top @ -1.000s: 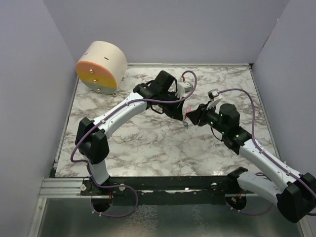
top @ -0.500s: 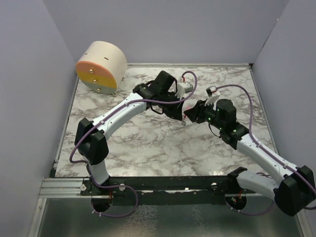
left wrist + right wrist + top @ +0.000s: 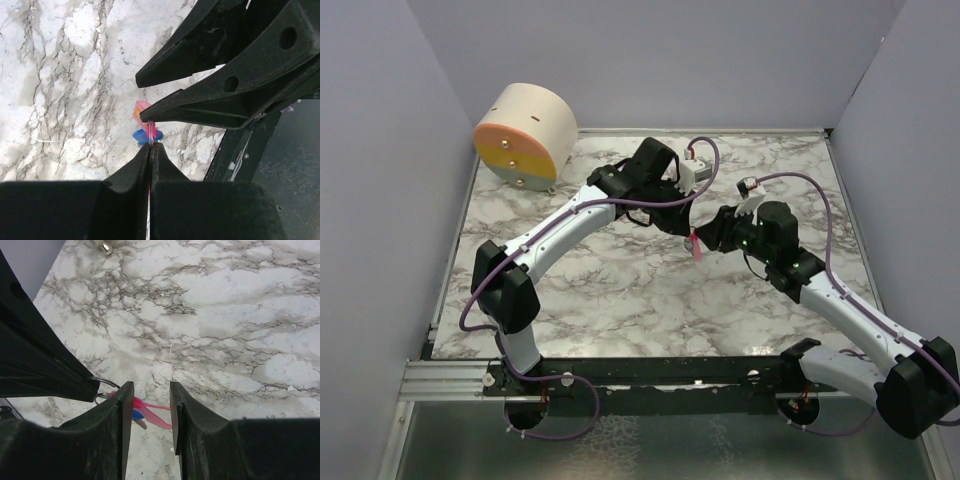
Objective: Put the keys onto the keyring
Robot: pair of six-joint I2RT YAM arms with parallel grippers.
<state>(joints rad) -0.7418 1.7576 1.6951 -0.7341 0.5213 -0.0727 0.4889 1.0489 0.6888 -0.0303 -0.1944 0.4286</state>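
- While the left gripper (image 3: pixel 151 146) pinches the wire of the thin metal keyring with a small blue-headed key, jaws fully closed, the keyring hangs in the air above the white marble-patterned table (image 3: pixel 620 290), between the two arms.
- The slim bright pink-red tag (image 3: pixel 150 416) dangles just beside the blue key, below the wire. I cannot tell whether it is already threaded on.
- The right gripper (image 3: pixel 149 386) stands partly open with nothing clamped, its tips close against the ring.
- The left pinch should probably stay firm and motionless.
- The right gripper should make only small moves: nip the key near its head and steer its hole along the wire.
- Tugging sideways could pull the ring out of the pinch.
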